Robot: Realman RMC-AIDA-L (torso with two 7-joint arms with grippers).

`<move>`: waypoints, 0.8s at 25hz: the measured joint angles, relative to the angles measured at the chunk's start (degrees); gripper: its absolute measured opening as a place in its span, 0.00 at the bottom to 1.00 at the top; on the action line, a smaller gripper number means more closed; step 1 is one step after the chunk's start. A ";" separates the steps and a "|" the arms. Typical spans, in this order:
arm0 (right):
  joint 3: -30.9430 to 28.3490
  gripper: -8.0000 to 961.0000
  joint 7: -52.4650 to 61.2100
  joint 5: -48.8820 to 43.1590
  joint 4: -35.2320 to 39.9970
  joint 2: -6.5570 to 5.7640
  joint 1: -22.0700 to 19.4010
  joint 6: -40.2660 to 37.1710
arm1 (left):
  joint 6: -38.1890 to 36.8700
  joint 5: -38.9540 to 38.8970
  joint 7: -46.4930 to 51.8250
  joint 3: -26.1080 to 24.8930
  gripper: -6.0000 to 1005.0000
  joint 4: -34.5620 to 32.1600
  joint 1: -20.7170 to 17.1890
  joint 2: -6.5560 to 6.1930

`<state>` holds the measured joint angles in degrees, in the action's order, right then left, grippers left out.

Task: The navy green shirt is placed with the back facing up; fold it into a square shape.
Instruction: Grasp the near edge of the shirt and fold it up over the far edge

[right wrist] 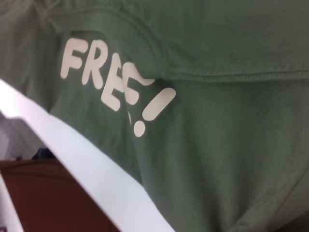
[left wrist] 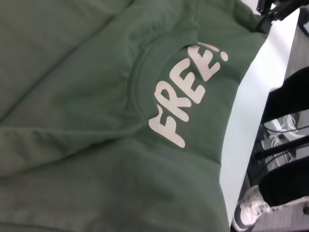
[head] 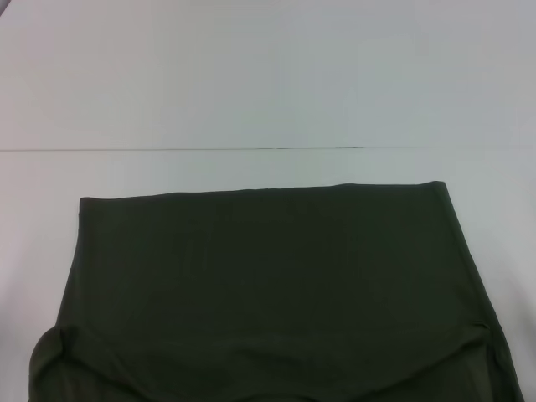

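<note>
- The navy green shirt (head: 276,293) fills the lower half of the head view, lying flat on the white table (head: 268,92), with its straight far edge running across the middle of the frame from left to right.
- Its surface in the head view is plain dark cloth; near the lower left and lower right corners the cloth bunches into soft rolled folds.
- A thin dark seam line (head: 184,150) crosses the table in the upper half of the head view, well apart from the shirt's far edge.
- In the left wrist view the shirt (left wrist: 72,96) covers most of the frame, and white "FREE!" lettering (left wrist: 188,92) runs diagonally through the centre, just beside a curved neckline rib.
- At the right of that view the table edge (left wrist: 246,125) shows as a pale strip, and beyond it a white shoe (left wrist: 251,210) sits in the lower right corner.
- In the right wrist view the shirt (right wrist: 227,145) fills the upper and right parts; the lettering (right wrist: 111,82) sits upper left, partly tucked under a stitched hem fold.
- A white band of table edge (right wrist: 82,164) slants across the lower left of that view.
- The left gripper does not appear in any view, so I cannot tell how far it is open or what it holds; the right gripper is nearly closed, most likely holding the shirt.
</note>
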<state>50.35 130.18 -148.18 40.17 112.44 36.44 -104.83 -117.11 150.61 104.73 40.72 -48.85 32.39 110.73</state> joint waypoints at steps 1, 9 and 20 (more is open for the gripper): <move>0.26 0.04 -0.14 0.00 -0.01 0.03 0.00 -0.39 | -0.14 0.29 0.03 0.14 0.05 0.08 0.11 0.00; 3.61 0.04 -1.32 0.00 -0.01 0.62 -0.04 -1.34 | -0.84 0.95 -0.11 2.29 0.05 2.33 0.94 -0.22; -9.03 0.04 -3.16 0.44 -0.03 -0.76 0.15 -0.35 | -0.34 -4.11 -2.40 -5.70 0.05 3.07 2.07 -1.67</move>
<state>41.32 127.02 -147.74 40.13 111.68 36.59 -105.19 -117.45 146.50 102.33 35.01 -45.78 34.46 109.07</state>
